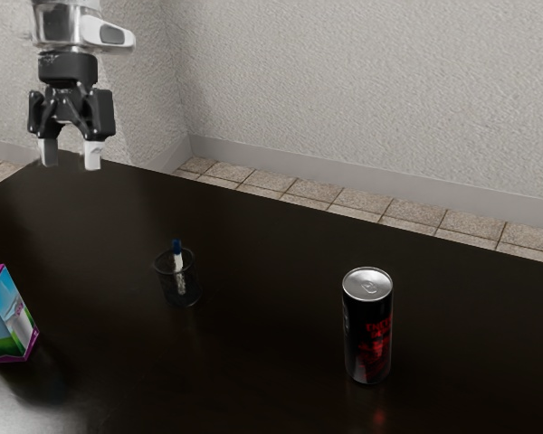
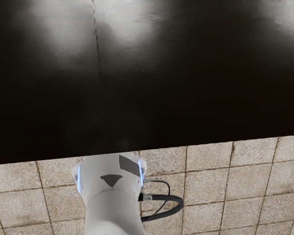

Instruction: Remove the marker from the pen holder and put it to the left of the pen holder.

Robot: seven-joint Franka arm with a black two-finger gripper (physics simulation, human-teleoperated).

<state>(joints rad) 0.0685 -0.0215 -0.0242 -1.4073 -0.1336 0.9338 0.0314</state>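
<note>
The marker (image 1: 178,259) stands nearly upright in the pen holder (image 1: 192,293), blue end above the rim. The gripper (image 1: 70,157), fingers parted and empty, hangs above the pen holder's level, towards the exterior view's left; it should centre over that end, descend straight, pinch the marker alone and lift it clear of the rim. The exterior view shows the can (image 1: 368,330) to the pen holder's right, while the wrist view reveals the arm's base (image 2: 112,210).

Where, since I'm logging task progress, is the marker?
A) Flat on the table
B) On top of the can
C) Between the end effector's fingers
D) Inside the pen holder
D: the marker stands in the pen holder, its blue end above the rim.
</note>
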